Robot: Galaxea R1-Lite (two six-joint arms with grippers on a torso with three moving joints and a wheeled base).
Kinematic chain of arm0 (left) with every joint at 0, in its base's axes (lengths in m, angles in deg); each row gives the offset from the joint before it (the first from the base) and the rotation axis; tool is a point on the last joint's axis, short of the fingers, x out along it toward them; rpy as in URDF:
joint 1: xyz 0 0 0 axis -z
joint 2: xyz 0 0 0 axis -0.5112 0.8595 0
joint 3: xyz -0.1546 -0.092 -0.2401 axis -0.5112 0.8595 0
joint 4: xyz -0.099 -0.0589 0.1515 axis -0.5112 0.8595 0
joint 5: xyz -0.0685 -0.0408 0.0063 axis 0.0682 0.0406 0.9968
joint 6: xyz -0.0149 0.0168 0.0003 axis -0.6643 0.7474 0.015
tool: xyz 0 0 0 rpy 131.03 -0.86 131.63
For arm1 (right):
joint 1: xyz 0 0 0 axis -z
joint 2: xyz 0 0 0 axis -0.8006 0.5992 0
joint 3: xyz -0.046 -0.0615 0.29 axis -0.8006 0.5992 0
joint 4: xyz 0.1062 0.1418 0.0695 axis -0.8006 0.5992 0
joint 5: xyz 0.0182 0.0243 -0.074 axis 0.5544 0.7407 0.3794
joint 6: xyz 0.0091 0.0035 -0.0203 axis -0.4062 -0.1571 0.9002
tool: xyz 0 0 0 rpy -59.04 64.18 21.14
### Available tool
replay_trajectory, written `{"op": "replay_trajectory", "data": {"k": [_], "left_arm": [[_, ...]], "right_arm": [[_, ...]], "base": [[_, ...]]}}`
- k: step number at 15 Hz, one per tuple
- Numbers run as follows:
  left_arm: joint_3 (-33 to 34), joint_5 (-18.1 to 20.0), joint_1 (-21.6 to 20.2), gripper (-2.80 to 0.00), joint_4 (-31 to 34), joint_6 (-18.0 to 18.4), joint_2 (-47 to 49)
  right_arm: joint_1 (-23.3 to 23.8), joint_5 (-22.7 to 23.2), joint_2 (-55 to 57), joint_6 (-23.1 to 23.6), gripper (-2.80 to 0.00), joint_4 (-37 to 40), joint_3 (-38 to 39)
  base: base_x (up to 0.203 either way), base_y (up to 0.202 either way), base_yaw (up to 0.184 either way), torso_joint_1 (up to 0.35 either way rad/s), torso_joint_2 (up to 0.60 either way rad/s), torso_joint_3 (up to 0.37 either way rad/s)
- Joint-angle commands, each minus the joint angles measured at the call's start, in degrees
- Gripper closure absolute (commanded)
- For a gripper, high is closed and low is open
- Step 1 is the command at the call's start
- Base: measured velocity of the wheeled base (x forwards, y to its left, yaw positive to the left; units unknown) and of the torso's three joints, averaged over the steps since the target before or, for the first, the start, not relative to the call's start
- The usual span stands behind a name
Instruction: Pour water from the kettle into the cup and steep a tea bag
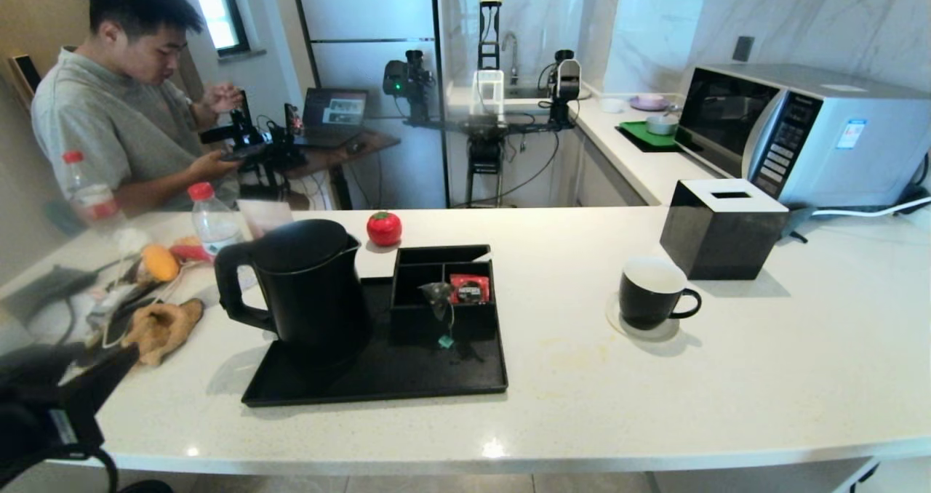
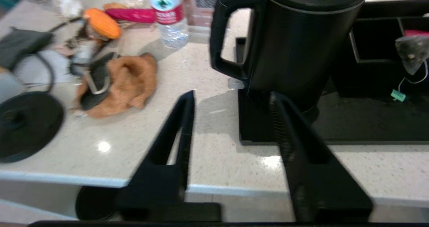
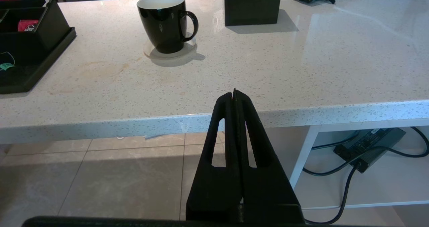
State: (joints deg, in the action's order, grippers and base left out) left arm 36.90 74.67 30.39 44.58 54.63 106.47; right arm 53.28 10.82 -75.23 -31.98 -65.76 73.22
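The tall black kettle (image 1: 305, 289) stands on the left of a black tray (image 1: 378, 385), its loop handle (image 2: 218, 43) turned toward my left side. My left gripper (image 2: 232, 94) hovers open over the counter's front edge, short of the handle, with nothing between its fingers; in the head view it (image 1: 120, 358) sits at the lower left. The grey tea bag (image 1: 438, 294) rests on a black divided box on the tray, its teal tag (image 2: 397, 95) hanging down. The black cup (image 1: 649, 291) stands right of the tray. My right gripper (image 3: 234, 91) is shut and empty, low before the counter edge.
A red sachet (image 1: 469, 289) lies in the box. A black cube tissue box (image 1: 720, 227) and a microwave (image 1: 807, 133) stand behind the cup. A red-capped bottle (image 1: 214, 220), an orange cloth (image 1: 164, 326) and a round black base (image 2: 26, 125) crowd the left. A person sits at the far left.
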Motion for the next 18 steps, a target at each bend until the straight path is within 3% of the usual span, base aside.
{"op": "replay_trajectory", "data": {"k": [1,5,10,13,18], "left_arm": [[2.7,1.0,-0.2,-2.8,-8.9,-0.2,10.5],[9.1,4.9,-3.4,-2.8,-33.2,-0.5,26.3],[11.6,14.1,-11.2,-2.8,-59.0,0.3,45.1],[10.9,17.5,-14.9,-2.8,-62.9,0.5,48.6],[7.8,19.2,-14.8,-2.8,-63.0,0.5,52.9]], "right_arm": [[0.0,0.0,0.1,0.0,0.0,0.0,0.0],[0.0,0.0,0.1,0.0,0.0,0.0,0.0],[0.0,0.0,0.1,0.0,0.0,0.0,0.0],[0.0,0.0,0.1,0.0,0.0,0.0,0.0],[0.0,0.0,0.1,0.0,0.0,0.0,0.0]], "base": [[0.0,0.0,0.0,0.0,0.0,0.0],[0.0,0.0,0.0,0.0,0.0,0.0],[0.0,0.0,0.0,0.0,0.0,0.0],[0.0,0.0,0.0,0.0,0.0,0.0],[0.0,0.0,0.0,0.0,0.0,0.0]]}}
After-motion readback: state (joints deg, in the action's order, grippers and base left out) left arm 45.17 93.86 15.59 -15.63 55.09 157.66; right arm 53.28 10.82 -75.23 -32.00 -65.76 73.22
